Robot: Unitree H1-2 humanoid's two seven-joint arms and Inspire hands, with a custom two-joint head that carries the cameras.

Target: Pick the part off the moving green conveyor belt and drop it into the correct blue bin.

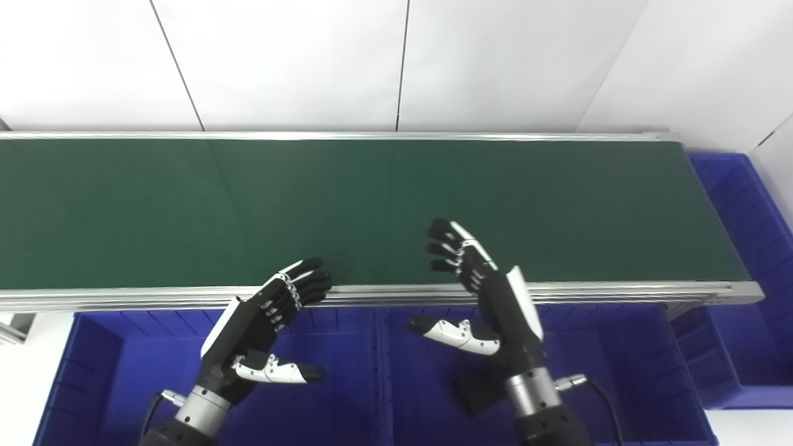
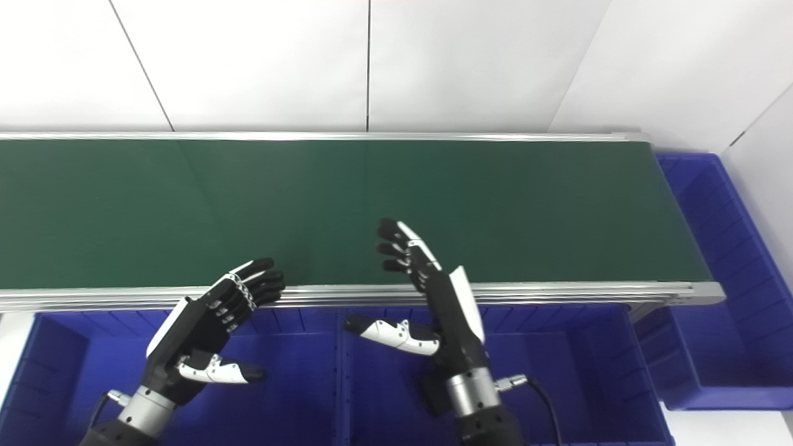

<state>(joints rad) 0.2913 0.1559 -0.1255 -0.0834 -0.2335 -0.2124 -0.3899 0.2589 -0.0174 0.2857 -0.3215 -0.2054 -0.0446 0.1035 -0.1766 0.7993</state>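
Note:
The green conveyor belt (image 1: pixel 347 204) runs left to right across the view and carries no part that I can see. My left hand (image 1: pixel 266 322) is open and empty, held above the left blue bin (image 1: pixel 124 365) with its fingers reaching the belt's near rail. My right hand (image 1: pixel 483 297) is open and empty, fingers spread over the belt's near edge, thumb out over the right blue bin (image 1: pixel 619 365). A dark flat object (image 1: pixel 474 390) lies in the right bin beside my right wrist, partly hidden by it.
An aluminium rail (image 1: pixel 595 291) edges the belt on the near side. A third blue bin (image 1: pixel 749 248) stands past the belt's right end. White wall panels rise behind the belt.

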